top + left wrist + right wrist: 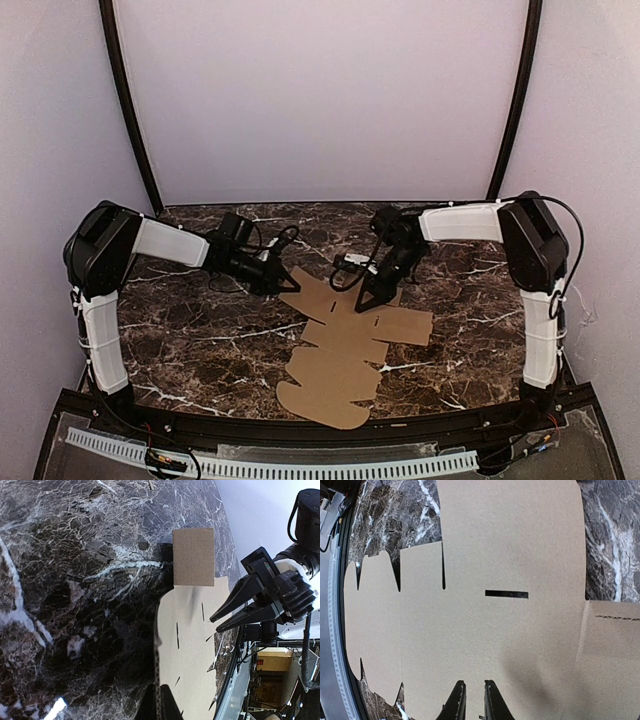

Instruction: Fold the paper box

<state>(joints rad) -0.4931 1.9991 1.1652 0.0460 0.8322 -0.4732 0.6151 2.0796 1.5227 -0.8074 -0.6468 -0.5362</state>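
So the paper box (pixel 340 350) was lying flat on the table (pixel 190 340), not folded at all yet, its rounded tabs (pixel 325 405) trailing off away from both tools toward the front edge of the table. The left tool (pixel 277 284) was clamped shut. It looked like the sheet's edge sat pinched between its fingers, probably to lift that side flap. The right tool (pixel 474 684) hovered just above the middle of the sheet, fingers only a crack apart and gripping nothing. I'd guess it was there to pin things down. The slot (pixel 506 594) sat just ahead of it.
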